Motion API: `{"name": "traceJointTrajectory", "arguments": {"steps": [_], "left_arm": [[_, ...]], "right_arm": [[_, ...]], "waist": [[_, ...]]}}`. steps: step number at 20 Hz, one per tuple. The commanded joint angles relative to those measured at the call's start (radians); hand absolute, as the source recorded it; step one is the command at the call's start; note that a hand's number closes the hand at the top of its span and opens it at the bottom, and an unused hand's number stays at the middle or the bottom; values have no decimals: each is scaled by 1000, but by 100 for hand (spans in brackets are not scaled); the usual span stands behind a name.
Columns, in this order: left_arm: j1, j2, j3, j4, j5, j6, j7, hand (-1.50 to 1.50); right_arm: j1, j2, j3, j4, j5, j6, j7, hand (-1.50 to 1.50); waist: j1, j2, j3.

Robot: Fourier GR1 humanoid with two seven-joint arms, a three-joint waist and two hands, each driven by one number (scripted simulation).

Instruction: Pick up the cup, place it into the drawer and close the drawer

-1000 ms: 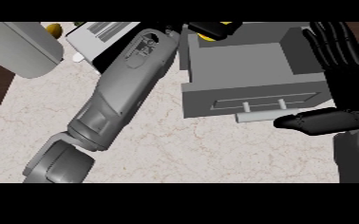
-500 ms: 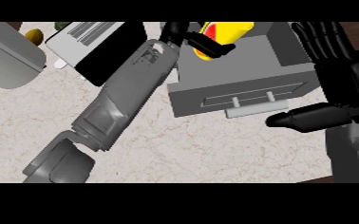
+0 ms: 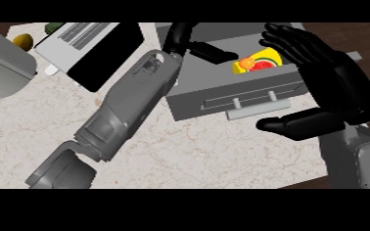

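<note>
The yellow cup (image 3: pixel 255 63) with a fruit print lies inside the open grey drawer (image 3: pixel 217 95), near its front wall. My left hand (image 3: pixel 180 36) hangs over the drawer's back left part. One of its fingers (image 3: pixel 212 54) stretches straight out, and its tip ends right beside the cup. The hand is open and is not wrapped around the cup. To the right of the drawer my right hand (image 3: pixel 325 78) is open, fingers straight. Its thumb points left just past the drawer handle (image 3: pixel 253 108).
A white and black appliance (image 3: pixel 86 49) sits left of my left forearm. A grey round pot (image 3: pixel 11 71) stands at the far left, with a small yellowish object (image 3: pixel 23 40) behind it. The marble counter (image 3: pixel 188 156) ends at the lower right.
The left hand was curled round the cup above the drawer; now the cup lies in the drawer and the fingers have straightened off it. The right hand has moved closer to the drawer front.
</note>
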Motion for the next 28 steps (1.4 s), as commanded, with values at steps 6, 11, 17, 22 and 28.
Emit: {"name": "traceJointTrajectory", "arguments": {"steps": [6,11,17,22,28], "left_arm": [[-36,0,53,-79,179,33,-118,-150],[-32,0,67,-40,201,40,-172,-150],[-11,0,88,-20,230,44,-199,-150],[21,0,112,-43,243,7,-236,-150],[110,13,102,-128,236,-14,-241,-150]], "right_arm": [[17,-80,159,-5,-113,256,100,150],[90,-210,221,-6,50,354,107,-150],[152,-217,294,-22,396,231,41,-150],[123,-174,351,226,588,115,-78,-150],[27,-143,428,604,737,43,-232,-150]], "waist": [[22,-21,-1],[86,-27,0],[153,-38,0],[194,-39,0],[241,-42,1]]}}
